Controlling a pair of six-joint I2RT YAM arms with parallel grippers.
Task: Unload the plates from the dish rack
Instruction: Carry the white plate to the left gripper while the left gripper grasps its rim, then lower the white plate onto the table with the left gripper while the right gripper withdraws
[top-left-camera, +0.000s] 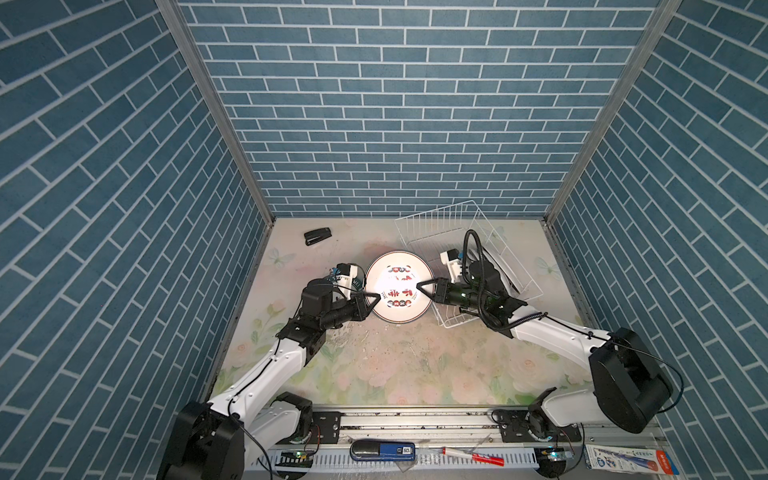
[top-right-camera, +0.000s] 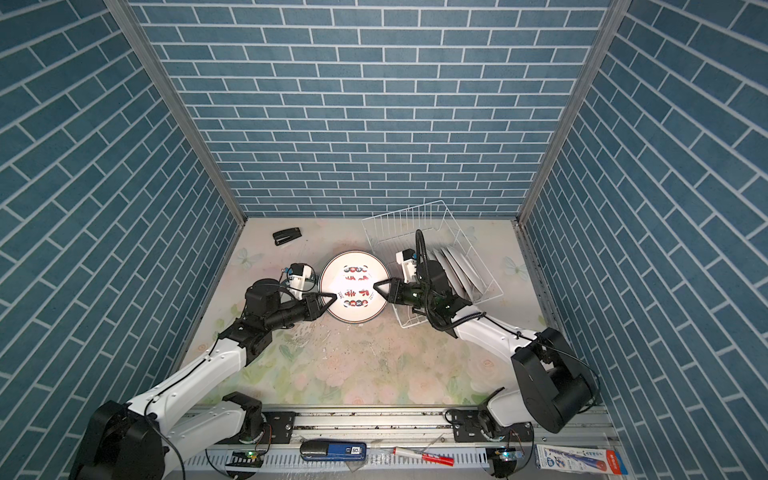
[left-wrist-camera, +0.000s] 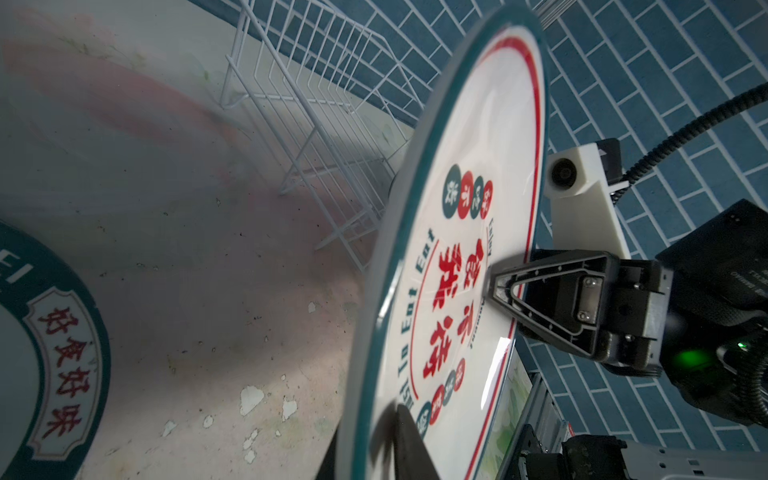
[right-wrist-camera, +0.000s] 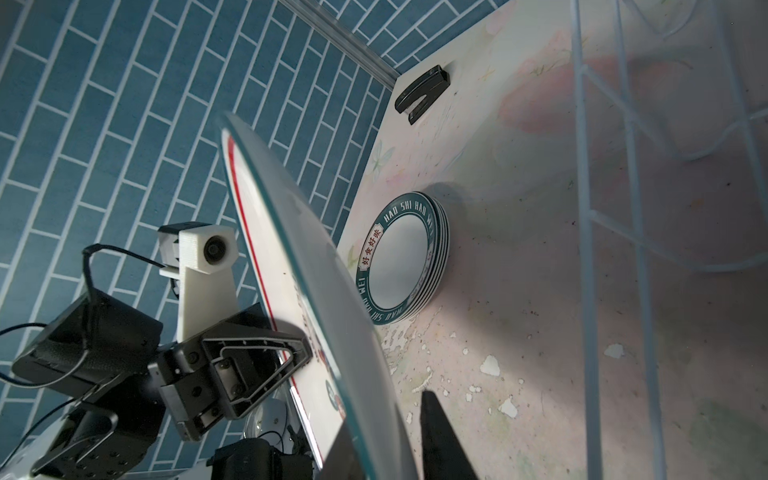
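Observation:
A white plate (top-left-camera: 399, 291) (top-right-camera: 353, 291) with a dark green rim and red characters hangs above the table between both grippers. My left gripper (top-left-camera: 376, 296) (left-wrist-camera: 374, 432) is shut on its left rim, one finger on the face and one behind. My right gripper (top-left-camera: 419, 286) (right-wrist-camera: 386, 419) straddles the right rim with its jaws open; a gap shows between one finger and the plate. The white wire dish rack (top-left-camera: 457, 216) (top-right-camera: 415, 212) stands at the back right with several plates (top-right-camera: 457, 266) on edge inside. A stack of green-rimmed plates (right-wrist-camera: 399, 257) (left-wrist-camera: 41, 332) lies flat under the left arm.
A black stapler (top-left-camera: 318, 237) (right-wrist-camera: 424, 93) lies near the back left corner. Blue brick walls close in three sides. Pens and a box lie on the rail (top-left-camera: 415, 419) at the front edge.

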